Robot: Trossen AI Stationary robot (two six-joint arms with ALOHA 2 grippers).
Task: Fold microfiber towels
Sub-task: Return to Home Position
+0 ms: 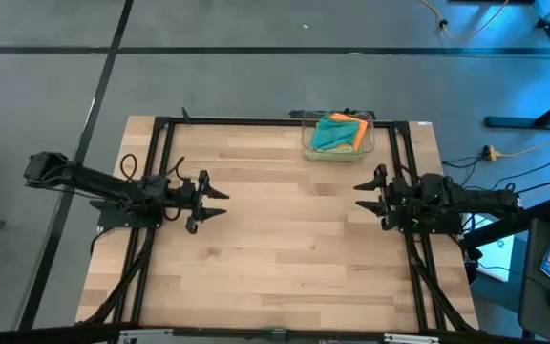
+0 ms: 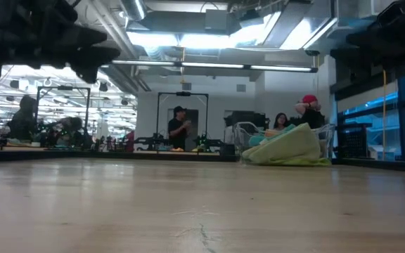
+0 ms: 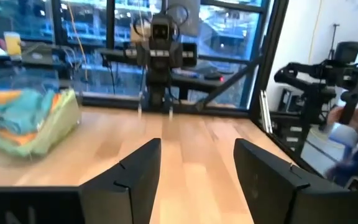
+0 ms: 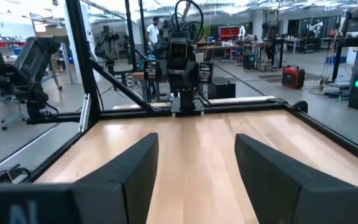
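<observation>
Table: pale wood planks (image 1: 285,258) inside a black frame, seen from above.
Left gripper: the left gripper (image 1: 223,203) hung over the table's left side, about halfway back, and pointed toward the centre. Its fingers (image 3: 143,177) were spread apart, with bare wood showing between them in its wrist view.
Right gripper: the right gripper (image 1: 358,198) sat opposite, over the table's right side at much the same depth, facing the left one. Its fingers (image 4: 269,171) were likewise spread wide, with only wood between them.
Clear bin: the clear bin (image 1: 371,143) stood at the table's far edge, right of the middle, nearer the right arm and well apart from both grippers.
Towels: all lay piled inside the bin. The teal towel (image 1: 332,134) was on top and the orange towel (image 1: 355,122) showed beside it toward the far right corner. The pale green towel (image 2: 290,151) was lowest, bulging along the bin's side in the low view.
Room beyond: a standing person (image 2: 180,128) and others by the bin's outline were in the lit workshop behind the table.
</observation>
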